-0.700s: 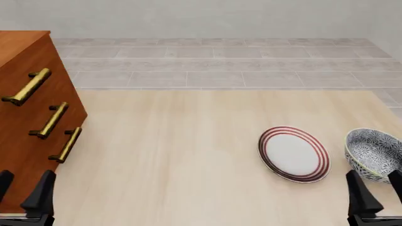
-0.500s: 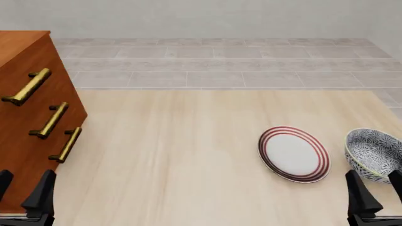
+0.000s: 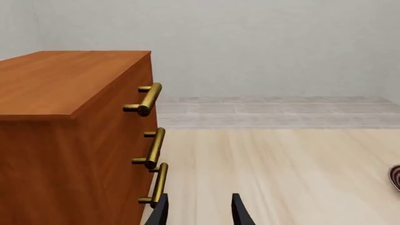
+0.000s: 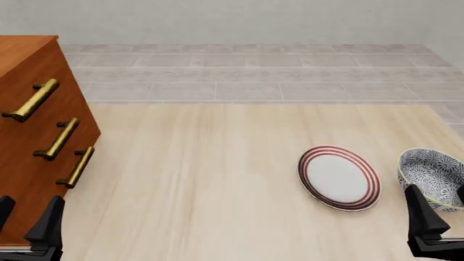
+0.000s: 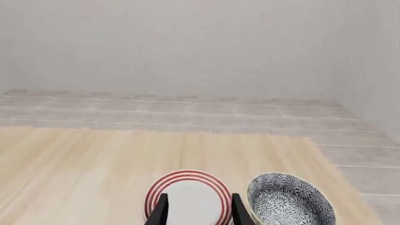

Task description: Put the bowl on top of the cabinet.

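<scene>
Bowl (image 4: 432, 176) sits upright on the tabletop (image 4: 217, 179) at far right, just beside the plate (image 4: 338, 177). Cabinet (image 4: 32, 136) at far left. Right end effector (image 4: 442, 225) fingers spread, holding nothing, near the bowl. Left end effector (image 4: 25, 223) fingers also apart, holding nothing, by the cabinet.

The bowl (image 4: 433, 176) is deep and round, with a dense dark-blue-and-white floral pattern inside and out and a pale rim. It sits upright on the desk (image 4: 217, 179) at the near right edge. The cabinet (image 4: 32, 136), reddish-brown wood with 3 brass bar handles (image 4: 58, 139), stands at the far left, well apart.
</scene>
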`<action>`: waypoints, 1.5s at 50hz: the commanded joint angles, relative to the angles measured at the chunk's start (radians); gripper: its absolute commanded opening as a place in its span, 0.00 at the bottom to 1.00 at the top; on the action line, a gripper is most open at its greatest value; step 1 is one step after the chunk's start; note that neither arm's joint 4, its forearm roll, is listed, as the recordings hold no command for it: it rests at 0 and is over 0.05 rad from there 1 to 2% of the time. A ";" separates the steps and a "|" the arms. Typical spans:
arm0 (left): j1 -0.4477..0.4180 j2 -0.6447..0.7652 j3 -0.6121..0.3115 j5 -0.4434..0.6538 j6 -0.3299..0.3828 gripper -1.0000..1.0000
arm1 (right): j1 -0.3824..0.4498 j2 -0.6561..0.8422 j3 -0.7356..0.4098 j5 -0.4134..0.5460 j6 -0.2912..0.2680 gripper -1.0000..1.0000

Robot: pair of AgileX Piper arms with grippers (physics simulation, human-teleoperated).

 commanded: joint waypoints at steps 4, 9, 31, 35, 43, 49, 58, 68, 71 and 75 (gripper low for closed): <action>-0.001 0.006 0.001 -0.004 -0.002 1.00 | 0.003 0.070 -0.118 0.039 -0.033 1.00; -0.001 0.009 0.001 -0.007 -0.004 1.00 | 0.000 0.100 -0.155 0.046 -0.045 1.00; -0.002 0.026 0.001 -0.020 0.002 1.00 | -0.080 0.237 -0.264 0.076 -0.068 1.00; -0.005 0.025 0.002 -0.017 0.006 1.00 | -0.093 0.250 -0.278 0.083 -0.073 1.00; -0.003 0.027 0.002 -0.015 0.004 1.00 | -0.129 0.302 -0.291 0.077 -0.101 1.00; -0.005 0.035 0.003 -0.020 0.006 1.00 | -0.150 0.347 -0.316 0.089 -0.100 1.00; 0.002 0.028 0.002 -0.015 0.000 1.00 | -0.167 0.369 -0.336 0.099 -0.078 1.00; 0.003 0.038 0.003 -0.023 -0.003 1.00 | -0.210 0.407 -0.377 0.113 -0.058 1.00; 0.002 0.041 0.003 -0.025 -0.002 1.00 | -0.225 0.449 -0.381 0.113 -0.069 1.00; 0.001 0.046 0.003 -0.028 -0.003 1.00 | -0.225 0.433 -0.397 0.120 -0.062 1.00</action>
